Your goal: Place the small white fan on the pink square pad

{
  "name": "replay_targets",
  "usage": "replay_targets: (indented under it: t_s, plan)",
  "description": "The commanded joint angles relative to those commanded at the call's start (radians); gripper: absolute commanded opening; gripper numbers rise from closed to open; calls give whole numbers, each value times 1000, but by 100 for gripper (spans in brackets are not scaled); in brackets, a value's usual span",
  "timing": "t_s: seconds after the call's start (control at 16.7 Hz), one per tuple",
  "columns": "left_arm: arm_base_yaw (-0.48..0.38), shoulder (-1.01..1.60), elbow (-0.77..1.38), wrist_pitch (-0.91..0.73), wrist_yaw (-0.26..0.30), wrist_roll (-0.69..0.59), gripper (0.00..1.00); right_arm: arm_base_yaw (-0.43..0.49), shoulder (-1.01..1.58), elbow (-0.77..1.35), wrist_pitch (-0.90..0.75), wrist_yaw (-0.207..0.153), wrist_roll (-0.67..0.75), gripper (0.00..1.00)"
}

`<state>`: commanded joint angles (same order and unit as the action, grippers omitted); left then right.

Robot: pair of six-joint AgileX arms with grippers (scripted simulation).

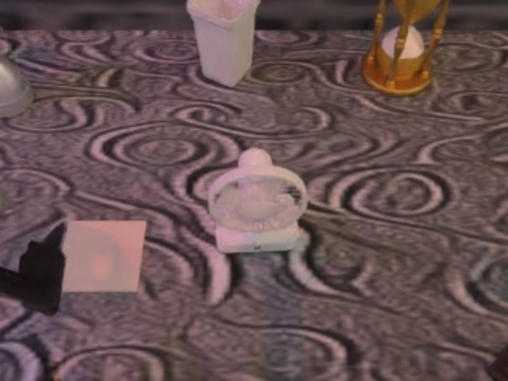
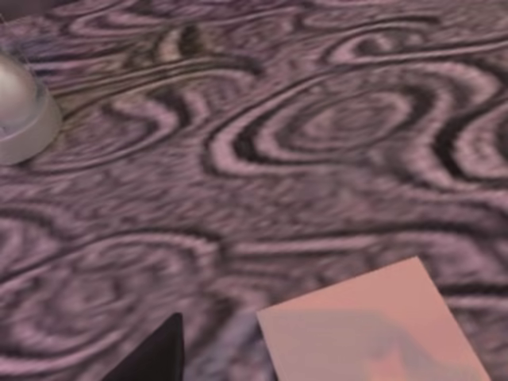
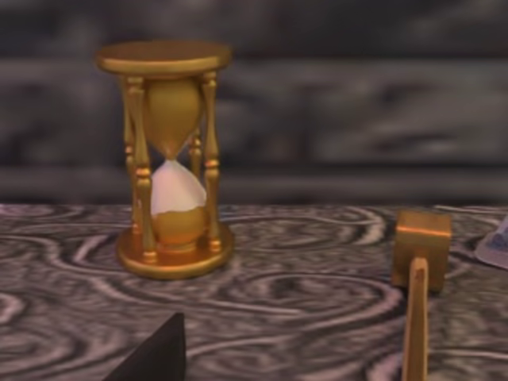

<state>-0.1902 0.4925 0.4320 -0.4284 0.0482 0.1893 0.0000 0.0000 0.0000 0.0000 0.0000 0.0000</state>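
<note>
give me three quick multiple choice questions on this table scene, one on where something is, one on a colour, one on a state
1. Where does the small white fan stand relative to the pink square pad?
A. on the pad
B. apart from it, toward the table's right
C. left of it

2. What colour is the hourglass frame?
A. gold
B. green
C. black

3. How does the fan stand?
A. upright on its base
C. tipped over on its grille
B. lifted by a gripper

Answers:
1 B: patterned cloth shows between fan and pad.
2 A: its posts and base are gold in the top and right wrist views.
3 A: its base rests on the table, with the left gripper only beside the pad.
</note>
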Motion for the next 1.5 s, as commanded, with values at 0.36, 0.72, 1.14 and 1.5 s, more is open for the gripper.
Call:
replay_targets:
  t_s: [0.36, 0.72, 1.14, 1.5]
  plan:
    - [-184, 572, 507, -451, 14, 213, 100, 0, 0, 0, 0, 0, 0, 100]
    - [-344, 1148, 1072, -860, 3, 420, 100, 0, 0, 0, 0, 0, 0, 100]
    - [-460, 1621, 1662, -1138, -28, 595, 100, 0, 0, 0, 0, 0, 0, 100]
    - [-492, 1765, 1879, -1196, -44, 655, 100, 0, 0, 0, 0, 0, 0, 100]
